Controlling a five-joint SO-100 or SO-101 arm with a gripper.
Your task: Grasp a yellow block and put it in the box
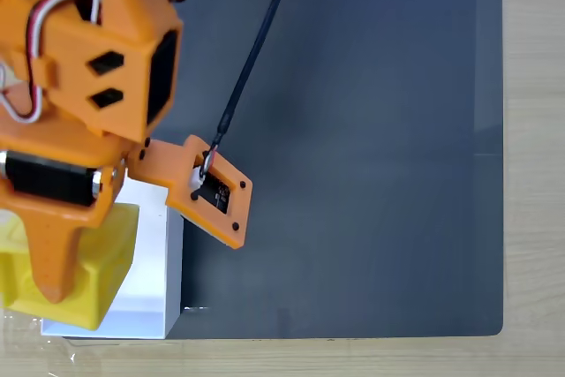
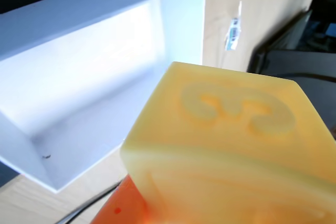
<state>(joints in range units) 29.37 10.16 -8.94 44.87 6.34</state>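
The yellow block [image 1: 104,258] hangs at the lower left of the fixed view, partly over the white box [image 1: 155,258]. My orange gripper [image 1: 55,284] is shut on it, one finger lying across its top and the other hidden. In the wrist view the yellow block [image 2: 231,145] is close up at the lower right, showing a face embossed with a "3". An orange finger [image 2: 119,212] presses against its lower left edge. The open box [image 2: 100,85] lies behind and to its left, with a plain white inside and nothing in it.
The box sits at the lower left corner of a dark grey mat [image 1: 371,147] on a light wooden table [image 1: 534,174]. A black cable [image 1: 256,50] runs down to the orange wrist camera mount [image 1: 216,192]. The arm's body covers the upper left.
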